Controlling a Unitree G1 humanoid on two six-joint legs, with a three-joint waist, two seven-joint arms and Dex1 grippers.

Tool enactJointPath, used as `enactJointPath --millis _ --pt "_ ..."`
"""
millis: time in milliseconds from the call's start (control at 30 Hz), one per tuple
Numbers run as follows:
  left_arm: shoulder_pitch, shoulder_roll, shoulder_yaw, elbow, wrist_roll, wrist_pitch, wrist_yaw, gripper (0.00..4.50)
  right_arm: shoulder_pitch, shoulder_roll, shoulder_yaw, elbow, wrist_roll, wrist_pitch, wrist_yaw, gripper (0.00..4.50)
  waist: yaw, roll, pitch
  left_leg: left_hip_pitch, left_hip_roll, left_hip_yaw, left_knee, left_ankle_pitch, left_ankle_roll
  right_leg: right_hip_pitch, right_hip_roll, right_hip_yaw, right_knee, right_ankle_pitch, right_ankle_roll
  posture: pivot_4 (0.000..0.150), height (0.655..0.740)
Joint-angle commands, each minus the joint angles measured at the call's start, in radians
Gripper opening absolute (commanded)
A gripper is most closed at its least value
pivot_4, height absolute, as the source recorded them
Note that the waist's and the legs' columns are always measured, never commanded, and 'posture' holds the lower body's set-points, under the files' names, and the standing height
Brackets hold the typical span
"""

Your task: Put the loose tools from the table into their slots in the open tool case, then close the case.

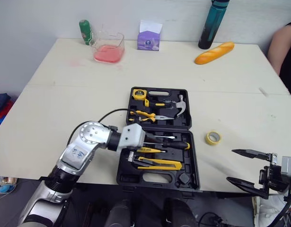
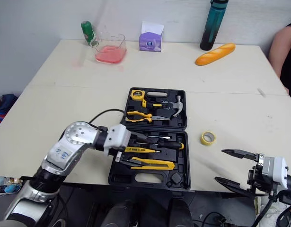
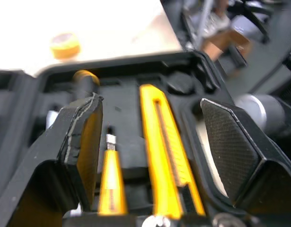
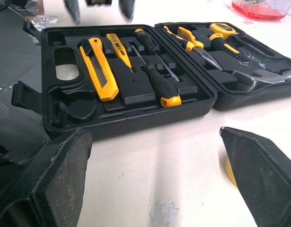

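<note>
The black tool case (image 1: 159, 178) lies open near the table's front edge. Its far half holds a hammer (image 1: 177, 108), pliers (image 1: 143, 115) and a tape measure (image 1: 138, 93). The near half holds a black-handled screwdriver (image 1: 173, 144), a yellow tester (image 3: 110, 182) and a yellow utility knife (image 1: 160, 164). My left gripper (image 1: 151, 143) hovers open low over that near half, with the tester and knife between its fingers (image 3: 83, 137) and nothing gripped. A yellow tape roll (image 1: 213, 137) lies loose on the table right of the case. My right gripper (image 1: 232, 165) stands open at the front right, short of the roll.
Along the table's back stand a green can (image 1: 85, 31), a clear container with pink liquid (image 1: 109, 47), a purple tissue box (image 1: 149, 38), a dark bottle (image 1: 213, 23) and a bread loaf (image 1: 214, 52). A person's arm (image 1: 285, 49) shows at the right edge.
</note>
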Motion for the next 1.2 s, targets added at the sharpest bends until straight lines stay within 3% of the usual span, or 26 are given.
enactJointPath --millis 33,200,300,500,800,1200 --pt "-0.006 -0.005 0.093 -0.062 -0.112 0.013 -0.004 3.49 -0.004 0.009 -0.025 0.014 0.017 -0.022 0.006 4.5 0.0 0.0 0.0 0.0 0.0 0.0 0.0 0.0 0.0 0.0 0.0 0.0 0.0 0.0 0.0 0.15 0.74" --pt "-0.002 0.017 0.115 -0.1 -0.149 0.016 -0.026 3.49 -0.016 0.011 -0.02 0.043 0.013 -0.038 0.01 4.5 0.001 0.0 0.0 0.0 0.0 0.0 0.0 0.0 0.0 0.0 0.0 0.0 0.001 0.0 0.0 0.15 0.74" --pt "0.022 0.013 0.093 -0.115 -0.149 0.004 -0.038 2.68 -0.03 0.021 -0.007 0.051 0.006 -0.045 0.003 4.5 0.001 0.0 0.0 0.0 -0.001 0.0 0.0 0.0 0.0 0.001 0.0 0.0 0.001 0.0 0.0 0.15 0.74" --pt "0.034 -0.023 0.021 -0.087 -0.075 -0.025 -0.004 0.08 -0.04 0.028 0.007 0.035 -0.003 -0.035 -0.01 4.5 0.002 0.0 0.0 0.0 -0.001 0.0 0.0 0.0 0.0 0.0 0.0 0.0 0.0 0.0 0.0 0.15 0.74" --pt "0.068 -0.043 -0.1 0.031 0.078 -0.128 -0.004 0.08 -0.056 0.029 0.031 0.003 -0.008 -0.018 -0.044 4.5 0.001 0.0 0.0 0.0 -0.001 0.0 0.0 0.0 0.0 0.0 0.0 0.0 0.0 0.0 0.0 0.15 0.74" --pt "0.091 -0.077 -0.143 0.151 0.139 -0.171 -0.003 0.08 -0.053 0.023 0.036 -0.029 -0.01 0.004 -0.068 4.5 0.002 0.0 0.0 0.0 -0.001 0.0 0.0 0.0 0.0 0.0 0.0 0.0 0.0 0.0 0.0 0.15 0.74"
